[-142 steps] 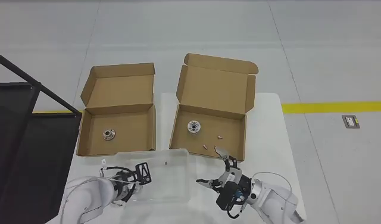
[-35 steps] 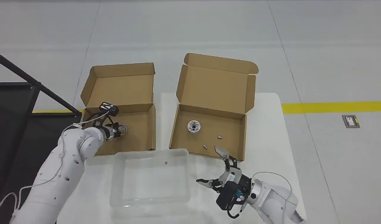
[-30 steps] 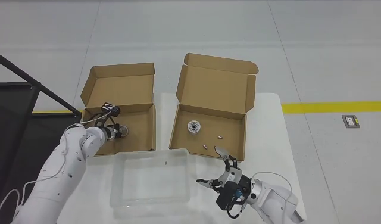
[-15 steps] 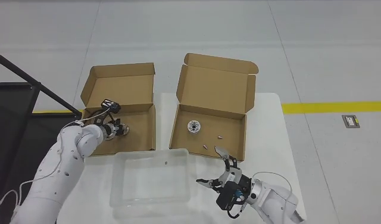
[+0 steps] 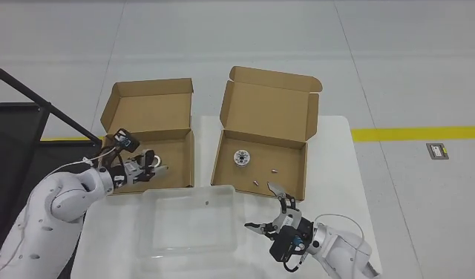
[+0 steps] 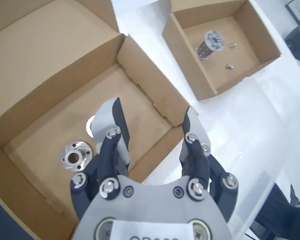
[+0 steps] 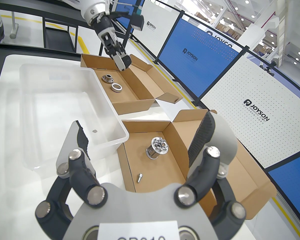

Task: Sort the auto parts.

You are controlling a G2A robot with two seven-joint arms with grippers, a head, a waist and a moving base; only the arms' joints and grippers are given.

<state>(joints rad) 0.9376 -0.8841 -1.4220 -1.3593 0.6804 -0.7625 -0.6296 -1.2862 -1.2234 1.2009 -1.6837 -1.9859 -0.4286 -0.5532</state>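
Surface (image 5: 334,175) is white and carries everything. Clear bin (image 5: 189,192) sits at the near edge, between the two arms. Two open cardboard boxes stand behind it with lids up: left box (image 5: 174,168) and right box (image 5: 286,164), apart from each other.

Left gripper (image 6: 152,107) hangs over the left box's floor, toward the corner nearest the bin. Its jaws are apart and hold nothing. Right gripper (image 7: 143,119) is held high near the surface's front edge, beside the bin's right end and in front of the right box. Its jaws are wide apart and empty too.

Parts:
- **Hub** (image 7: 156,148): a metal cylinder with a holed face, standing on the right box floor.
- **Flange** (image 6: 75,156): lies flat in the left box, just beside the left gripper's finger.
- **Ring** (image 7: 117,87): lies next to the flange in the same box; in the left wrist view the finger partly hides it.
- **Bolts**: two small ones in the right box, one (image 5: 256,181) near the front wall and the other (image 5: 274,171) a bit further in.
- **Speck** (image 7: 95,131): a tiny piece on the bin floor, too small to tell what it is.
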